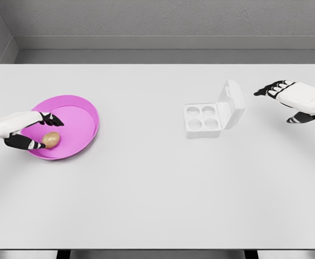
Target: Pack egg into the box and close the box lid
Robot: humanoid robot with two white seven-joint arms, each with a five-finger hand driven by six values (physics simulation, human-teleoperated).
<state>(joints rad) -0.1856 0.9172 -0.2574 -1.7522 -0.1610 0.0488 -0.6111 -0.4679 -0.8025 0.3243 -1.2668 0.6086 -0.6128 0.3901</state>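
A brown egg (51, 140) lies in a pink plate (82, 116) at the table's left. My left hand (39, 131) reaches over the plate's left side, fingers spread around the egg with the thumb just below it, not closed on it. A white egg box (204, 121) with several empty cups sits right of centre, its lid (231, 103) standing up on the right side. My right hand (279, 100) hovers to the right of the lid, fingers relaxed and holding nothing.
The white table (157, 189) stretches wide in front of the plate and box. Grey walls run behind its far edge.
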